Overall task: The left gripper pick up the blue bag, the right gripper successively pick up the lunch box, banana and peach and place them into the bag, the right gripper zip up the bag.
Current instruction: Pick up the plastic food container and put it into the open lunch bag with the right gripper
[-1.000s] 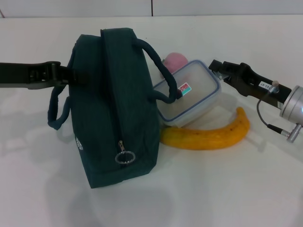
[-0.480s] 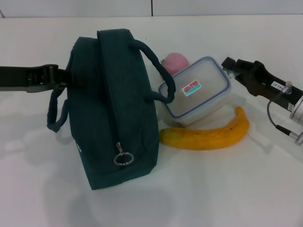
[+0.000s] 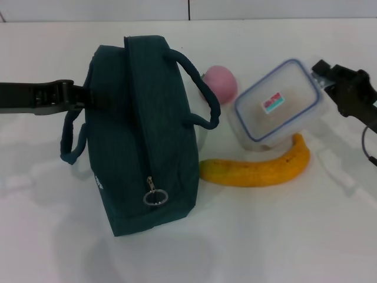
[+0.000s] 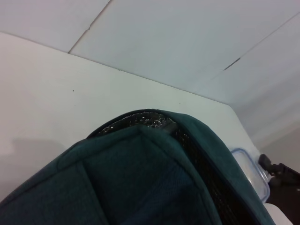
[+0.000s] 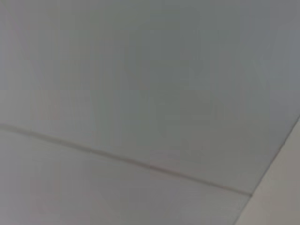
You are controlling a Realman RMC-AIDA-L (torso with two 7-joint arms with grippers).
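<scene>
Three items wait to be packed, and the first is in hand: the right hand [image 3: 321,73] is clamped on the far corner of the lunch box [image 3: 275,105], which hangs tilted with its labelled lid facing up and its low corner just above the banana [image 3: 257,167]. The peach [image 3: 220,83] sits on the tabletop [image 3: 283,236] beyond the box, between that hand and the bag. The left hand [image 3: 82,97] reaches in level from the side and grips the blue bag [image 3: 141,135] at its upper edge where the near strap is attached; its fingers are pressed into the fabric, so it reads as closed on the bag, which stands upright directly in front of it. Judging by the zipper pull [image 3: 155,195] sitting low on the seam, the top is probably unzipped, though the head view does not show the mouth clearly; the left wrist view shows dark zipper teeth along the crest. Next, the right hand needs to lift the box higher, carry it over the handles toward the left hand, and lower it through the opening.
</scene>
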